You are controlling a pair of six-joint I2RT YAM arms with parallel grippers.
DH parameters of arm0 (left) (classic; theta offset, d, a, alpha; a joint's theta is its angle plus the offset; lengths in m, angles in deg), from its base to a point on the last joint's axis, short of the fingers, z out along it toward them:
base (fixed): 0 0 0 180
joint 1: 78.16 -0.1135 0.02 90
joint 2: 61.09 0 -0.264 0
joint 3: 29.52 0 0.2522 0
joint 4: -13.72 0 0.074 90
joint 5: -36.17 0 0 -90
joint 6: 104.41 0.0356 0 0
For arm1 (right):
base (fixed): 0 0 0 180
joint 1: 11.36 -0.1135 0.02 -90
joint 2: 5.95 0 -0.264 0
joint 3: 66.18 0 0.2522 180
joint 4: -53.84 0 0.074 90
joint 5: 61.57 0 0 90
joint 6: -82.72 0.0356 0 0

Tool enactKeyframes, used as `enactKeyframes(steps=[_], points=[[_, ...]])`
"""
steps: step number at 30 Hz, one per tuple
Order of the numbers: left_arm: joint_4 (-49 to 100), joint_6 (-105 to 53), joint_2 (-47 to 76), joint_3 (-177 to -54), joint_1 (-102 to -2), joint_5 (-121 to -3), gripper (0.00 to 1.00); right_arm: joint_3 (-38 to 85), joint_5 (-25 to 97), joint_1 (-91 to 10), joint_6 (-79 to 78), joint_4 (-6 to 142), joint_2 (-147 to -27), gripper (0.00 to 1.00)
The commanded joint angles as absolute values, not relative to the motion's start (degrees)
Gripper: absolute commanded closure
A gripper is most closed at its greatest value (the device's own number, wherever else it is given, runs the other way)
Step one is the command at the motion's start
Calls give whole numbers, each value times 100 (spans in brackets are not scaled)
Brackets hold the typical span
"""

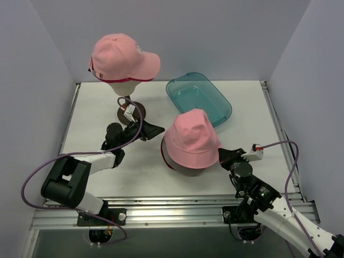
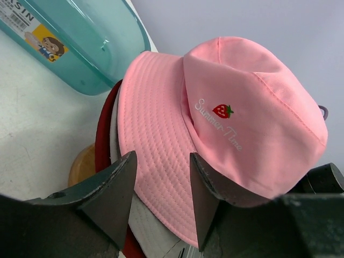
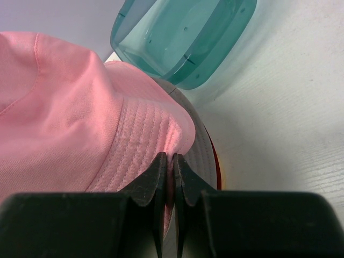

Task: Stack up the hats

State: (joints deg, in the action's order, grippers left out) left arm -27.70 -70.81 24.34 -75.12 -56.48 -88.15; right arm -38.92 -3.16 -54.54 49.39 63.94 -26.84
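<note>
- The pale pink bucket hat (image 1: pixel 192 141) sits mid-worktop, crown up, on top of the dark red hat (image 1: pixel 167 156), whose red and grey edges show under its brim.
- This pair lies just near of the teal tray (image 1: pixel 173 91). The pale pink peaked cap (image 1: pixel 121 56) is on the cream head form (image 1: pixel 122 86) at the far left.
- Handling, as a judgement: the bucket hat is light, soft cotton that will sag and fold when lifted. The stitched brim looks like its firmest part and the best place to pinch, ideally on two opposite sides so the crown keeps its shape.
- The lower hat may cling and drag along with it.
- The right gripper (image 3: pixel 171 158) is almost fully closed, pinching a fold of the bucket hat's brim on the hat's right side.
- The left gripper (image 2: pixel 162 156) stands about half open at the hat's left side. The brim shows in the gap, but I cannot tell whether the fingers (image 2: pixel 115 183) touch it, and nothing is clamped.
</note>
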Motion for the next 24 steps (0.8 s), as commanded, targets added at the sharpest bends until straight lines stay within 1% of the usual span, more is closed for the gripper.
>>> enactKeyframes(steps=[1,5,11,14,24], points=[[-3282,-7013,2381,-7554,-5671,-9127,48,-3792,-321,-5460,4818,6303,-2740,100],[-3386,-6978,2557,-7545,-5671,-9206,47,-3801,-294,-5460,4845,6242,-2793,100],[-3975,-7171,2979,-7492,-5671,-9382,47,-3818,-277,-5460,4845,6171,-2845,100],[-4098,-7198,3137,-7466,-5662,-9373,44,-3818,-268,-5460,4845,6189,-2837,100],[-5460,-7892,3787,-7492,-5653,-9522,43,-3792,-286,-5460,4836,6268,-2722,100]])
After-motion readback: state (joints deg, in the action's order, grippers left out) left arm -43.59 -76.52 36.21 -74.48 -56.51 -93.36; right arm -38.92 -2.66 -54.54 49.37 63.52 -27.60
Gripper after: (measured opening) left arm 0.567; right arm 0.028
